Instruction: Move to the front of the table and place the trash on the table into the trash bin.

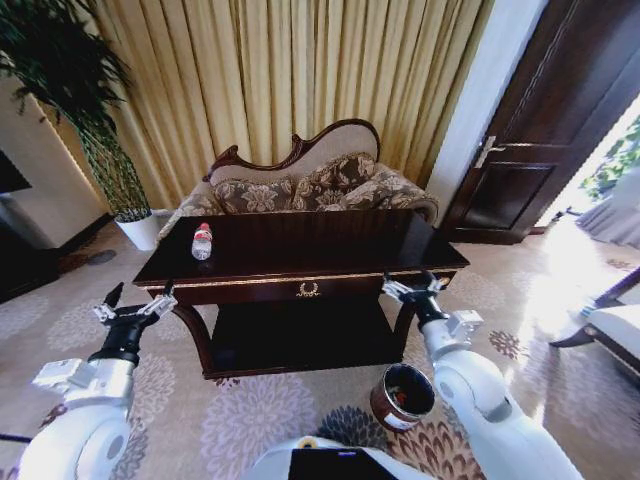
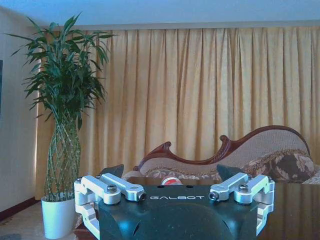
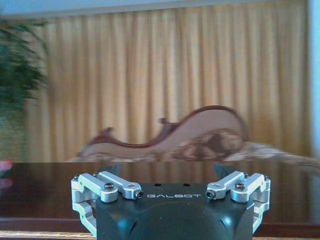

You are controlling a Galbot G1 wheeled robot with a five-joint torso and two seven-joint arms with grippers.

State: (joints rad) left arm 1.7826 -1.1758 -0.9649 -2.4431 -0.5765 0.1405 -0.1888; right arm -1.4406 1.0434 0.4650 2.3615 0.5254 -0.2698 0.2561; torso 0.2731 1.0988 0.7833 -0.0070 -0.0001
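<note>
Robot stands in front of the dark glossy surface point(image 1: 300, 245), both arms raised at its front edge. Left tool point(image 1: 136, 305) hovers off the front-left corner, fingers spread wide, holding nothing. Right tool point(image 1: 415, 288) sits at the front-right corner, also spread wide and empty. Both wrist views confirm it: left tool point(image 2: 170, 175) and right tool point(image 3: 167, 172) show dark fingertips well apart with nothing between.

Only trash visible up top is a clear plastic bottle point(image 1: 202, 241) with red cap and label, lying toward the back-left part of the top, nearer the left tool. In the left wrist view only its red cap end point(image 2: 171, 181) peeks over the tool body.

Brown round bin point(image 1: 402, 396) stands on the carpet at front-right, beside the right arm, with something reddish already inside; can't tell what.

Handling guess: the bottle looks empty or nearly so, hence light, thin-walled and squashy, smooth enough to slip, and likely to roll on the polished top if nudged. Best hold is probably across the middle at the label band, squeezing gently. Not fragile. The glossy top could scratch.

Sofa point(image 1: 310, 185) behind, plant pot point(image 1: 138, 230) at far left.
</note>
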